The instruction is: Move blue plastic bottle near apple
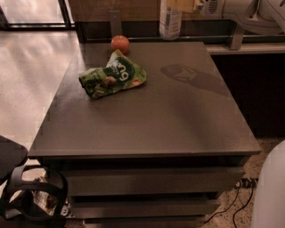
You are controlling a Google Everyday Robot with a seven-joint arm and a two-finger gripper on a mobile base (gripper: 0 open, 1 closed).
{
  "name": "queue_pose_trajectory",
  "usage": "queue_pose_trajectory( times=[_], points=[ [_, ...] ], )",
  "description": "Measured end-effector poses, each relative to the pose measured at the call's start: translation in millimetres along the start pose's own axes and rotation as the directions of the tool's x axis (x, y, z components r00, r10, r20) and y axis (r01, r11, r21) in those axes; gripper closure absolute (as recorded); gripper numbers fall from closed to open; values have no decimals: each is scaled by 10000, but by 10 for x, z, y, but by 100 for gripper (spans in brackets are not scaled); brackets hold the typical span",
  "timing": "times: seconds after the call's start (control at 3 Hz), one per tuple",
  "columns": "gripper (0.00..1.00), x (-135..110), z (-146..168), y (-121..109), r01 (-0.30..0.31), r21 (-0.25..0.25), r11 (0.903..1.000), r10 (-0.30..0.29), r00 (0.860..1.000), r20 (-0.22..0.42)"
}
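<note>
Surveying the grey tabletop (178,124): its front, centre and right side lie open, and only the far-left part is occupied. The apple (120,43) sits at the rear edge, with the green snack bag (113,76) just in front of it. The blue plastic bottle (170,22) hangs upright over the rear edge, to the right of the apple with a gap between. The gripper (183,5), at the top of view, has its jaws pinching the bottle's upper right side. A shadow (191,78) falls on the tabletop below.

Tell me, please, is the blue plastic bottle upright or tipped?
Upright: the blue plastic bottle runs vertically, with the gripper beside it at the top edge.
</note>
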State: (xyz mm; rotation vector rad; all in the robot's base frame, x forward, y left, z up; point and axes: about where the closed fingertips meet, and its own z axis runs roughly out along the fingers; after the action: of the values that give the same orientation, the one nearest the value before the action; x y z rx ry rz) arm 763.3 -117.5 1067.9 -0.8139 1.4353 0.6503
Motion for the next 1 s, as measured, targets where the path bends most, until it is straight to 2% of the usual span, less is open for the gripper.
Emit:
queue_pose_trajectory(
  times=[0.33,0.67,1.0],
  points=[
    [100,129,176,-135,-96,409,9991,111,9992,-379],
    [100,301,373,-351,-106,1191,9928,207,9962,-843],
    [100,530,529,-561,-366,1663,9854,463,9974,-548]
  ],
)
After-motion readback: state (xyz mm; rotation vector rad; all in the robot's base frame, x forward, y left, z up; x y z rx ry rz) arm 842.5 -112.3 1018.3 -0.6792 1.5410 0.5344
